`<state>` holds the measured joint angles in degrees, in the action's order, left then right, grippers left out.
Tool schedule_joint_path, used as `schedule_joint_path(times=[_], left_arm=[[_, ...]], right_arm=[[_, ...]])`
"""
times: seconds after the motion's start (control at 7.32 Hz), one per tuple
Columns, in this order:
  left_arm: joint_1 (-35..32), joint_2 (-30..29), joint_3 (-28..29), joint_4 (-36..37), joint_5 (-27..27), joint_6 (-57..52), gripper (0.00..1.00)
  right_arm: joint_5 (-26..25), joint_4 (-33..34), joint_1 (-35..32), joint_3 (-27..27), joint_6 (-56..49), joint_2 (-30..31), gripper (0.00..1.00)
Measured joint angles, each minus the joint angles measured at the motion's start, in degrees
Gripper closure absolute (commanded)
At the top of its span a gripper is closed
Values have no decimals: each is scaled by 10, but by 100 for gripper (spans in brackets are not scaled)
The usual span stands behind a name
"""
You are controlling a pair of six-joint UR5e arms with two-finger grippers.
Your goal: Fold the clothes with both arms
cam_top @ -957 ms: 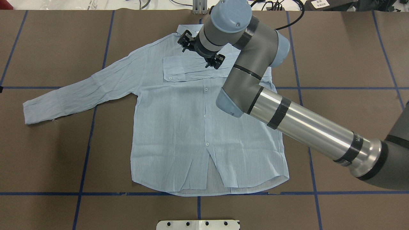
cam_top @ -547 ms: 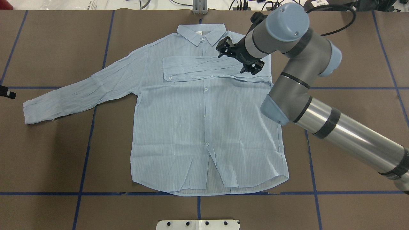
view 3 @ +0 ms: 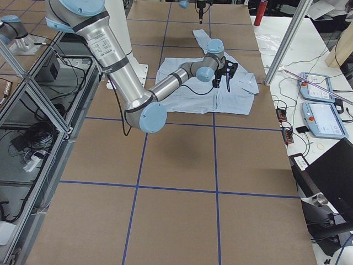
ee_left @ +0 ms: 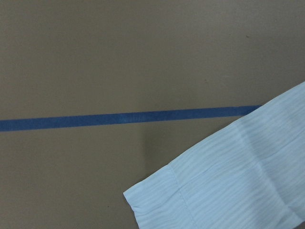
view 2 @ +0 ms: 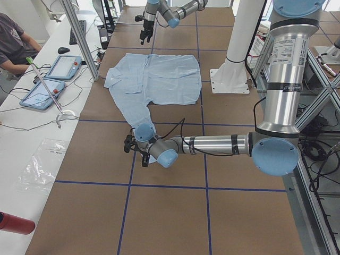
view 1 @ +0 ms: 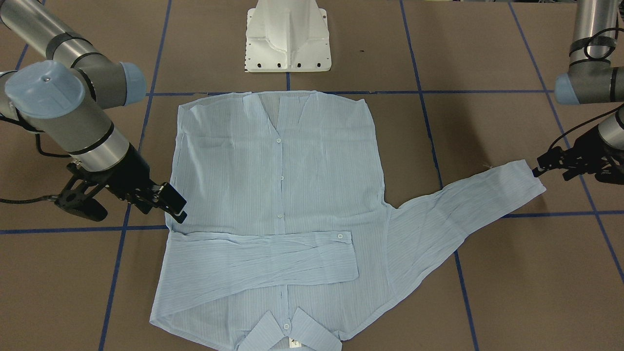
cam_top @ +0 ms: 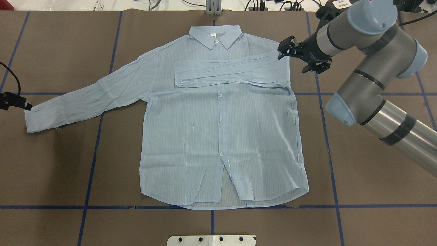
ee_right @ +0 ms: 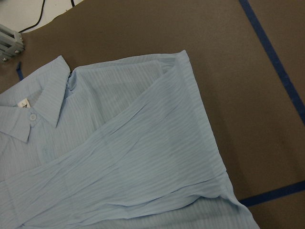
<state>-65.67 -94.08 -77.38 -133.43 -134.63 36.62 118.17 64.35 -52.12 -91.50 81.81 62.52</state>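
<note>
The pale blue striped shirt (cam_top: pixel 218 136) lies flat, buttons up, its collar (cam_top: pixel 215 36) on the far side. One sleeve (cam_top: pixel 228 71) is folded across the chest. The other sleeve (cam_top: pixel 88 99) stretches out to the robot's left. My right gripper (cam_top: pixel 300 58) is open and empty, just past the shirt's right shoulder; it also shows in the front-facing view (view 1: pixel 122 204). My left gripper (view 1: pixel 551 165) looks open and empty, right beside the outstretched sleeve's cuff (view 1: pixel 524 180). The left wrist view shows that cuff (ee_left: pixel 228 191). The right wrist view shows the folded shoulder (ee_right: pixel 143 143).
The white pedestal base (view 1: pixel 287 36) stands at the robot's side of the brown table with blue tape lines (cam_top: pixel 92 153). A bench with tablets (view 2: pixel 53 69), a seated person (view 2: pixel 13 37) and a red bottle (view 2: pixel 13 223) lie beyond the table's far edge.
My right arm swung right, from over the collar to past the shirt's right shoulder. My left gripper came in from the left edge up to the sleeve cuff. The shirt stayed still.
</note>
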Motion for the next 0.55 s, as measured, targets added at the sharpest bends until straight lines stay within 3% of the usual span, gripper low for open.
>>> schedule_joint_path(times=[0.27, 0.55], left_arm=[[14, -12, 18, 0, 9, 1, 14], [20, -21, 33, 0, 12, 1, 33]], right_arm=[[2, 0, -4, -15, -12, 21, 1], [2, -1, -5, -18, -14, 29, 1]])
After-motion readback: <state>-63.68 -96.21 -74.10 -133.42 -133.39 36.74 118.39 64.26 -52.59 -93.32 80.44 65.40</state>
